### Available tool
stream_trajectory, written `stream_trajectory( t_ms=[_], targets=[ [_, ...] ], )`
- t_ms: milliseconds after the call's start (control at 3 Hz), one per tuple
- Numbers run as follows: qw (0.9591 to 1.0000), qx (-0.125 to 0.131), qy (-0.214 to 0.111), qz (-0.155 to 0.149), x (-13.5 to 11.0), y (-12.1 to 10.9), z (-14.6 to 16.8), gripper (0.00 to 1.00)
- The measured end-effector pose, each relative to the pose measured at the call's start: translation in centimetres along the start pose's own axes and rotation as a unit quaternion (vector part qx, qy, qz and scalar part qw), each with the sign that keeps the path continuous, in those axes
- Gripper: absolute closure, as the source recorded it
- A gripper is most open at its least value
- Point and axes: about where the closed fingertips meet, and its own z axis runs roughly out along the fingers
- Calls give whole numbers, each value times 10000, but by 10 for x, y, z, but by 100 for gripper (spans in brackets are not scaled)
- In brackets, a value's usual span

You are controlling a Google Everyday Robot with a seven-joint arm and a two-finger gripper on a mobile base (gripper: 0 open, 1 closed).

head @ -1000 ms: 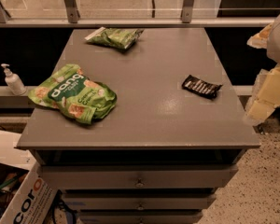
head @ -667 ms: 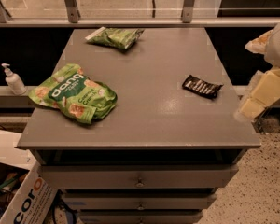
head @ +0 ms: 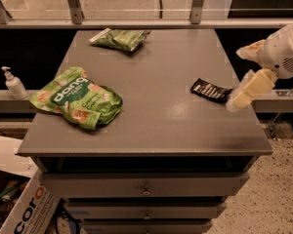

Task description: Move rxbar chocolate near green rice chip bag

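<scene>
Camera view is looking down on a grey table (head: 151, 130) with drawers under its top. At far left, off the table, a white pump bottle (head: 12, 84) is standing on a ledge, and a cardboard box (head: 19, 213) is sitting on the floor below it. The green rice chip bag (head: 78, 99) is lying flat on the left part of the tabletop, its white lettering facing up. A smaller green bag (head: 119, 38) is lying near the back edge, well apart from it. The rxbar chocolate (head: 211, 90) is lying flat near the right edge, well apart from the green rice chip bag, with bare tabletop between them. The gripper (head: 240, 77) is hovering at the right edge of the table, just beside the bar's right end. Its jaws are standing spread, grasping nothing. Whether the lower fingertip is touching the wrapper cannot be told.
</scene>
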Motion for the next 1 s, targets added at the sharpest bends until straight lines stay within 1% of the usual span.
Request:
stream_trajectory(
  t_ms=[333, 667, 1000],
  targets=[
    [9991, -157, -388, -21, 3, -28, 21, 0],
    [9989, -171, -435, -6, 4, -33, 25, 0],
    [9988, -20, -494, 58, 10, -38, 32, 0]
  ],
)
